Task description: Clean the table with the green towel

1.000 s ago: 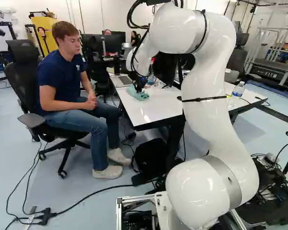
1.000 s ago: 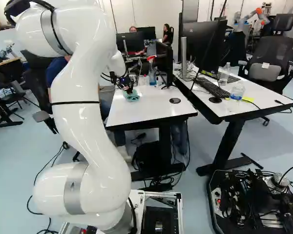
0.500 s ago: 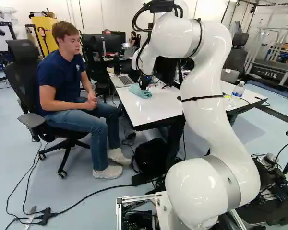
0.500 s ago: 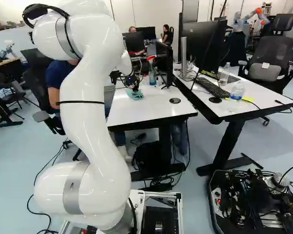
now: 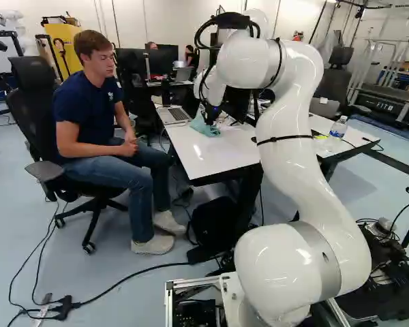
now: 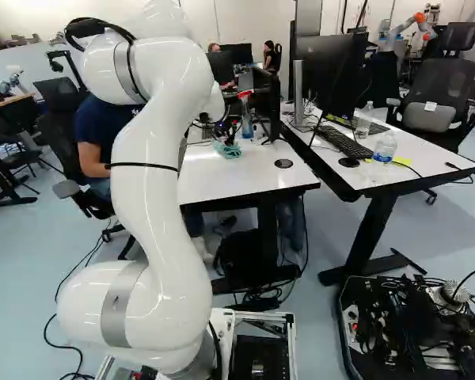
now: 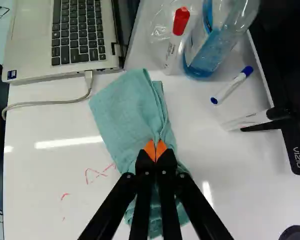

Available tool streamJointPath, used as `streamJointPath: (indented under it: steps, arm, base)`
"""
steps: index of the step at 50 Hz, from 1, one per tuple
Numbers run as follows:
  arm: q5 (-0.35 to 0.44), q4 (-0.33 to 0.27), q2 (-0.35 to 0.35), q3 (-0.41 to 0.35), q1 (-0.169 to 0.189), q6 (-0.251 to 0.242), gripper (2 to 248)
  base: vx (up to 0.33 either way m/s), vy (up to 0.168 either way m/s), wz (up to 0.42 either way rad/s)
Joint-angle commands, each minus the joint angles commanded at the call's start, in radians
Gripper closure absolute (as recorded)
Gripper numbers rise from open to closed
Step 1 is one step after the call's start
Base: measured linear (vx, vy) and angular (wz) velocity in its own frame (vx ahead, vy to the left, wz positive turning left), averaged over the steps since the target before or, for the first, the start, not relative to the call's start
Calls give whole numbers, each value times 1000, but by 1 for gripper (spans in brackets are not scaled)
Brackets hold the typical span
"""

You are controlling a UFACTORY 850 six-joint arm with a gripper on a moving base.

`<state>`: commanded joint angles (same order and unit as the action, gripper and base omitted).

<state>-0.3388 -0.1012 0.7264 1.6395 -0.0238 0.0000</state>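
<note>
The towel point(image 7: 127, 112) is showing blue-green, the gripper point(image 5: 210, 117) is looking black with orange pads point(image 7: 149, 150), red scribbles point(image 7: 96, 173) are streaking the white tabletop point(image 7: 40, 200), and the bottled liquid point(image 7: 210, 52) is glowing blue.

base left/right: behind arm point(image 5: 286, 163), facing ahead, sharing table point(image 5: 215, 160) | wrist: close, downward

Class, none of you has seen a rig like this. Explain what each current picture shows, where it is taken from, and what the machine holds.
The machine is one white arm on a moving base. Two pictures come from cameras on that base, behind the arm, one to each side. The third is taken from its wrist, looking along the black fingers. Their orange pads pinch a fold of the green towel, which lies on the white table. Also there: a laptop, a bottle holding blue liquid, some markers and red marks.
</note>
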Motion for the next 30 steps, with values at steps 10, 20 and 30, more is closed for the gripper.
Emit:
streamJointPath:
  steps: [10, 20, 30]
  arm:
    - [0, 0, 15, 22, 0, 0, 229]
    - [0, 0, 25, 36, -21, 0, 229]
    - [0, 0, 30, 43, -46, 0, 229]
  base:
    - [0, 0, 0]
    - [0, 0, 0]
    - [0, 0, 0]
